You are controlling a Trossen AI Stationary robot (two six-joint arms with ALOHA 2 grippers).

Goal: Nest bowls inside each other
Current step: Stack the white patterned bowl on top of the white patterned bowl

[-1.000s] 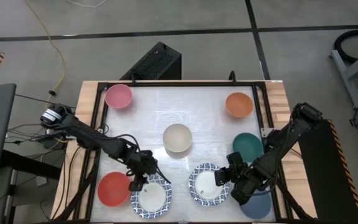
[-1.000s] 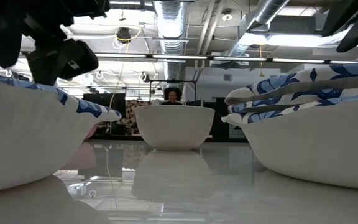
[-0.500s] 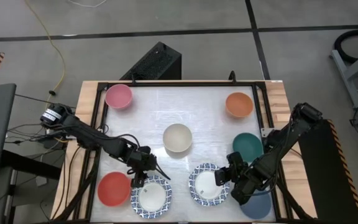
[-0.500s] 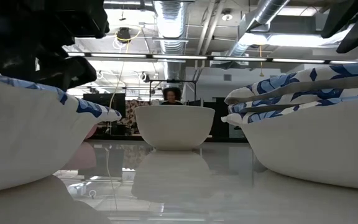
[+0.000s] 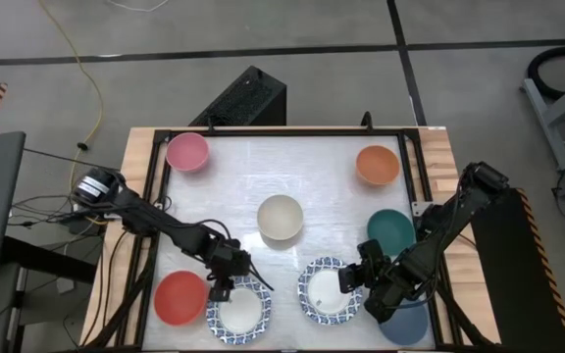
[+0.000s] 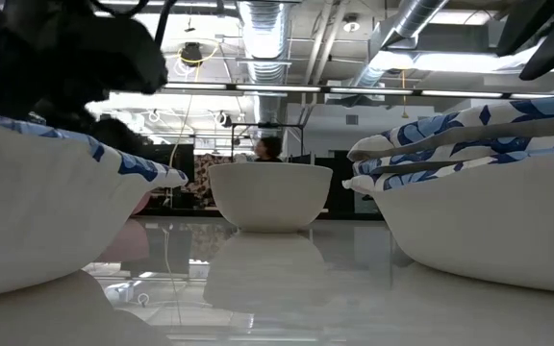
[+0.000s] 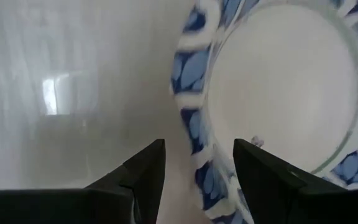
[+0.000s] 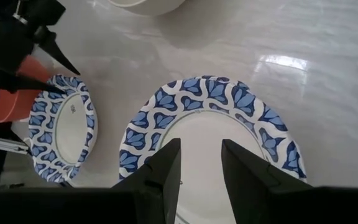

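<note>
Two white bowls with blue patterned rims stand near the table's front edge: the left one [image 5: 238, 310] and the right one [image 5: 326, 291], which in the low view shows as a nested stack [image 6: 479, 192]. My left gripper [image 7: 197, 149] is open and low over the left bowl's far-left rim [image 7: 199, 140], one finger outside the rim and one over the inside. My right gripper [image 8: 201, 149] hangs open above the right bowl [image 8: 210, 124]. Plain bowls stand singly on their bases: pink [image 5: 186, 152], orange [image 5: 377, 165], cream [image 5: 280, 217], teal [image 5: 390, 230], red [image 5: 178, 298].
A blue bowl [image 5: 407, 322] sits at the front right, mostly under my right arm. A black frame [image 5: 282, 131] runs along the table's edges. A black box [image 5: 246, 98] stands behind the far edge. Bare tabletop lies between the cream bowl and the far bowls.
My left gripper has come down toward the left patterned bowl's rim and a little toward the table's near edge, fingers still apart. The bowls have stayed where they were.
</note>
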